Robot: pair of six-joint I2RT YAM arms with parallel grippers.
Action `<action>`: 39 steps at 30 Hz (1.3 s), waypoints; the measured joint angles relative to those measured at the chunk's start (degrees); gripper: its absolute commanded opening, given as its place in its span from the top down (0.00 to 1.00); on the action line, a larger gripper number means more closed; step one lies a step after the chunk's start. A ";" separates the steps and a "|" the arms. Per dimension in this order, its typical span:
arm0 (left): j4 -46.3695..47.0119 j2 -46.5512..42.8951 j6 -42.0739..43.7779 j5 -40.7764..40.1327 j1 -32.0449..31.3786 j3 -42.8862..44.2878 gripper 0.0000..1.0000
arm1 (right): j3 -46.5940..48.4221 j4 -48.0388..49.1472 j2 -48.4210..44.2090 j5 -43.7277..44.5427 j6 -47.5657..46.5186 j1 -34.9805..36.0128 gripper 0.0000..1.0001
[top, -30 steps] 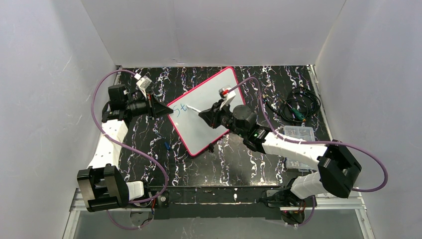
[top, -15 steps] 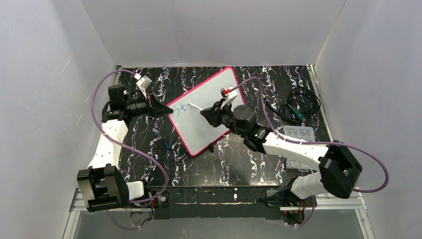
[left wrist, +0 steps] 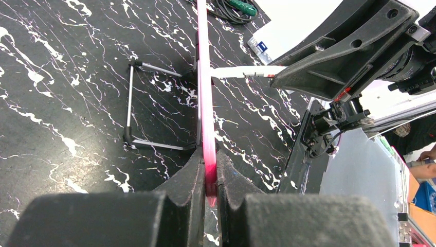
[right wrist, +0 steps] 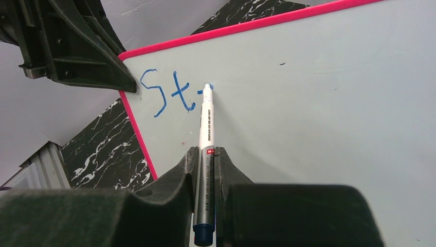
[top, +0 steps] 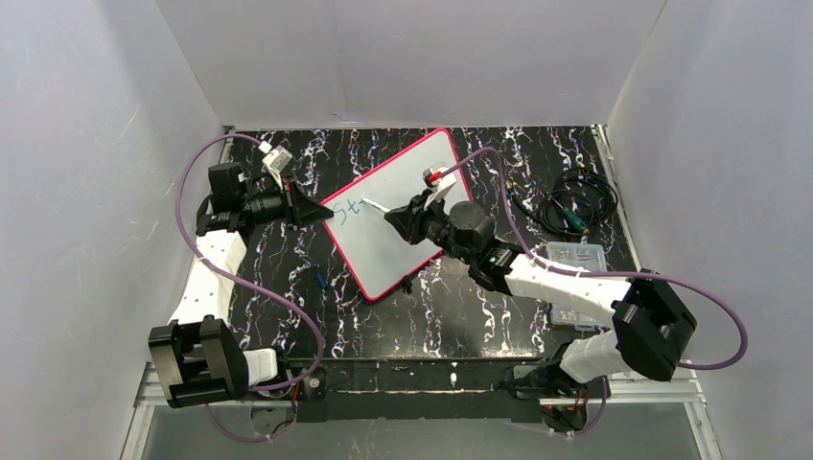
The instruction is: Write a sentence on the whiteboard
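Observation:
The whiteboard [top: 403, 206] with its pink-red frame stands tilted on a wire stand in the middle of the table. My left gripper [top: 321, 213] is shut on its left edge, seen edge-on in the left wrist view [left wrist: 206, 103]. My right gripper [top: 401, 218] is shut on a white marker pen [right wrist: 206, 123] with a blue end. The pen tip touches the board [right wrist: 319, 103] just right of the blue letters "St" [right wrist: 167, 92], the only part of the sentence that shows, with a short new stroke beside the tip.
A blue pen cap [top: 322, 281] lies on the black marbled table left of the board's lower corner. A coil of black cable [top: 575, 206] and a clear plastic box [top: 575, 257] sit at the right. White walls enclose the table.
The pen tip has moved a little up and right from the "t" and started a new stroke. The left gripper and the board have not moved.

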 measured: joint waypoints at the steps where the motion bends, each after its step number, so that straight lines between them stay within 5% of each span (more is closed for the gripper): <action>1: 0.00 0.00 0.00 0.00 0.00 0.00 1.00 | 0.00 0.11 0.04 -0.28 -0.07 0.00 0.99; 39: -0.15 0.00 0.07 0.07 0.00 0.04 1.00 | -0.24 -1.03 -0.04 -2.62 -0.72 0.00 0.99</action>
